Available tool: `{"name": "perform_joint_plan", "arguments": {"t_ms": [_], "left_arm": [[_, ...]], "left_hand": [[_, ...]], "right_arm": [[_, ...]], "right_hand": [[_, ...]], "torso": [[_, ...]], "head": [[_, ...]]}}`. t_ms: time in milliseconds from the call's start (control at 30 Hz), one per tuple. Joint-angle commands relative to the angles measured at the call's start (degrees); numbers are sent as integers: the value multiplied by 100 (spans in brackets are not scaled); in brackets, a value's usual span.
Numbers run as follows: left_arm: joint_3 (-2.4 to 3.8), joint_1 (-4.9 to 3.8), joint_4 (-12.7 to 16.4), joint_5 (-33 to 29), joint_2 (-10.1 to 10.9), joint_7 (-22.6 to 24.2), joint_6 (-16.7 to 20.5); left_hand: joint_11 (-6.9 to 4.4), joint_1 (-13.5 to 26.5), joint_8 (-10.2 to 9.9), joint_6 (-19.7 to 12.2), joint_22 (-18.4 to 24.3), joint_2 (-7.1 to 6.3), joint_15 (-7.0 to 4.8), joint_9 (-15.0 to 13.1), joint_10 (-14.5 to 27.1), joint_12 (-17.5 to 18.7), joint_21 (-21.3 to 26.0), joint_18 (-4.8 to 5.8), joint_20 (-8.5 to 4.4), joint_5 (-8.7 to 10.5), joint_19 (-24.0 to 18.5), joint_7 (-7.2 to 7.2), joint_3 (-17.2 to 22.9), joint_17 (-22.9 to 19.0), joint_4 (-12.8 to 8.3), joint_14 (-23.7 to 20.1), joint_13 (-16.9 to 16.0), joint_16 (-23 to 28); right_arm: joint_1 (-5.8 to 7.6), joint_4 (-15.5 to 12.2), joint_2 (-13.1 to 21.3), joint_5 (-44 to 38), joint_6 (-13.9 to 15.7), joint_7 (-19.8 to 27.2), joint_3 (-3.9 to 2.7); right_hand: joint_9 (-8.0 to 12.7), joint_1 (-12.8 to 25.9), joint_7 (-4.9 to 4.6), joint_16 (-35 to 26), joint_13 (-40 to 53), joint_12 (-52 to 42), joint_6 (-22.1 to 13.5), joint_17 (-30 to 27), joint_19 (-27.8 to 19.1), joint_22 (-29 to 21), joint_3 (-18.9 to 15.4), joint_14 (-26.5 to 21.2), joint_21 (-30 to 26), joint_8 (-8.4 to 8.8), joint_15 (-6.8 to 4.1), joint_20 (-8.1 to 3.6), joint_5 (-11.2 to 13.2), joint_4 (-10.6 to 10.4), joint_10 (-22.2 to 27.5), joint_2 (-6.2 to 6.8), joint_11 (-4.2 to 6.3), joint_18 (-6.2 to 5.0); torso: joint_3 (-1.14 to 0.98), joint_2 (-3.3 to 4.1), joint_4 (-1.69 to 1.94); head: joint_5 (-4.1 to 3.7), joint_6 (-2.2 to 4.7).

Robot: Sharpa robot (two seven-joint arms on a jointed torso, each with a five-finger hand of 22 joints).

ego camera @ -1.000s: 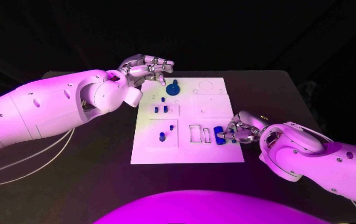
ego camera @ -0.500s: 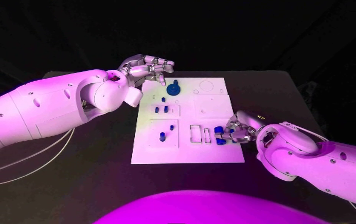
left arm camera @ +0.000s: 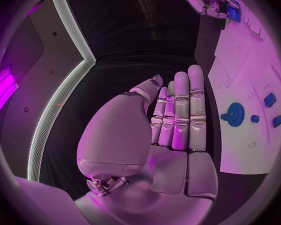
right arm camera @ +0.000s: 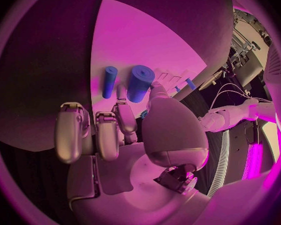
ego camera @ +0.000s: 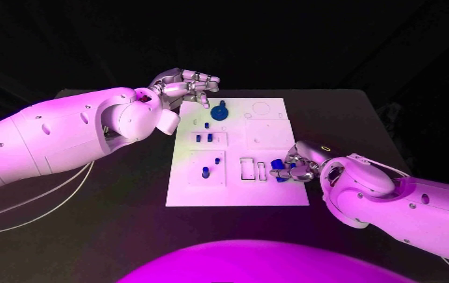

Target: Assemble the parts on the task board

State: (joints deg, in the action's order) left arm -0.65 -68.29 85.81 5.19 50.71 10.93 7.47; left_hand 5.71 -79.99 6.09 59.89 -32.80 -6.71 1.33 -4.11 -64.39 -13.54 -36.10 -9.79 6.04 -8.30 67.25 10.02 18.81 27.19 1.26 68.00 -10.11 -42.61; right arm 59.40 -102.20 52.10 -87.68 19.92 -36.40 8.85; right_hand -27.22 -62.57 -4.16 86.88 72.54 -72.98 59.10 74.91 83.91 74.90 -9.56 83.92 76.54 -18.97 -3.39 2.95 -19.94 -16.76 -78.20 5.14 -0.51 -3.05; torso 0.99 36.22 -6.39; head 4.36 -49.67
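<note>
Overhead, the board (ego camera: 236, 153) lay in the middle of the black table (ego camera: 112, 211), its long side running away from the robot. The right hand (ego camera: 294, 167) rested at the board's near right edge, fingers curled down around blue parts. In the right wrist view, a thick cylinder (right arm camera: 140, 83) lay on its side against the tips of that hand's (right arm camera: 125, 135) thumb and a finger, which touched it low on its side; whether they truly pinched it or only leaned on it I could not tell. A slimmer peg (right arm camera: 109, 81) lay flat on the board just beside the cylinder, apart from the fingers.

The left hand (ego camera: 187, 88) hovered over the table at the board's far left corner, holding nothing. The left wrist view showed its (left arm camera: 172, 120) fingers straight and pressed side by side, thumb alongside, palm empty.

On the far part of the board sat a round gear (ego camera: 219, 112) with a small knob; the left wrist view showed it (left arm camera: 234, 114) as a toothed disc on the white surface. Closer in, two small blocks (ego camera: 204, 138) stood in a recessed square, and a short peg (ego camera: 205, 173) with a smaller piece (ego camera: 217, 160) beside it stood in the near left square. Two empty rectangular slots (ego camera: 246, 169) lay between that square and the right hand.
</note>
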Motion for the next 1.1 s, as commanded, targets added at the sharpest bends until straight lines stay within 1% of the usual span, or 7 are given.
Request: {"name": "perform_joint_plan", "arguments": {"t_ms": [33,233,433,600,767,967,1100], "left_arm": [[3,-2,20,-8,-1,12,-125],[3,-3,23,-8,5,-2,-137],[3,-3,31,-8,16,-8,-138],[3,-3,38,-8,27,-12,-137],[3,-3,44,-8,39,-17,-135],[4,-3,51,-8,47,-22,-137],[4,-3,52,-8,47,-24,-140]], "left_hand": [[4,35,21,-46,0,37,-6,-6,55,-34,35,-68,-1,9,-39,-9,-20,4,6,-42,8,25],[4,35,21,-46,0,37,-6,-6,55,-34,35,-68,-1,9,-39,-9,-20,4,6,-42,8,25],[4,35,21,-46,0,37,-6,-6,55,-34,35,-68,-1,9,-39,-9,-20,4,6,-42,8,25],[4,37,21,-47,0,37,-6,-6,56,-35,36,-68,-1,9,-39,-9,-22,4,7,-43,9,25],[5,43,21,-49,1,35,-4,-6,61,-35,38,-68,0,9,-42,-8,-26,4,10,-47,10,25],[5,43,21,-49,1,35,-4,-6,61,-35,38,-68,0,9,-42,-8,-26,4,10,-47,10,25],[5,43,21,-49,1,35,-4,-6,61,-35,38,-68,0,9,-42,-8,-26,4,10,-47,10,25]], "right_arm": [[-36,16,-43,-327,-229,-174,7],[-68,30,-96,-423,-299,-208,8],[-79,49,-121,-525,-358,-252,8],[-85,70,-136,-626,-386,-283,9],[-89,75,-147,-698,-357,-303,9],[-90,55,-151,-664,-221,-320,9],[-90,7,-137,-563,-112,-328,8]], "right_hand": [[-26,-14,12,26,18,11,35,964,82,1118,-4,496,-28,-49,-15,2,18,5,-16,-12,51,32],[-168,-161,53,42,62,-15,61,995,94,1132,7,502,-11,-184,-46,-27,-10,18,-45,-27,88,37],[-448,-382,102,61,102,-29,25,1033,110,1151,1,509,13,-409,-82,-64,-106,44,-68,-65,130,44],[-717,-729,130,81,129,-31,-75,1071,128,1169,28,517,43,-599,-108,-90,-590,139,-81,-130,157,52],[-880,-968,155,93,147,-30,-156,1095,140,1179,72,521,62,-698,-127,-105,-936,203,-91,-209,181,57],[-1024,-991,170,105,175,-37,-215,1119,155,1189,46,526,86,-768,-139,-119,-1376,103,-115,-246,198,63],[-1051,-983,175,110,182,-42,-219,1128,162,1193,40,528,101,-781,-142,-122,-1449,71,-122,-257,201,66]], "torso": [[-5,3,-3],[1,1,-4],[-4,5,-5],[-3,10,-1],[-6,4,-4],[-4,1,-4],[-8,0,-2]], "head": [[6,-14],[5,-21],[17,-33],[16,-33],[21,-33],[16,-33],[18,-33]]}}
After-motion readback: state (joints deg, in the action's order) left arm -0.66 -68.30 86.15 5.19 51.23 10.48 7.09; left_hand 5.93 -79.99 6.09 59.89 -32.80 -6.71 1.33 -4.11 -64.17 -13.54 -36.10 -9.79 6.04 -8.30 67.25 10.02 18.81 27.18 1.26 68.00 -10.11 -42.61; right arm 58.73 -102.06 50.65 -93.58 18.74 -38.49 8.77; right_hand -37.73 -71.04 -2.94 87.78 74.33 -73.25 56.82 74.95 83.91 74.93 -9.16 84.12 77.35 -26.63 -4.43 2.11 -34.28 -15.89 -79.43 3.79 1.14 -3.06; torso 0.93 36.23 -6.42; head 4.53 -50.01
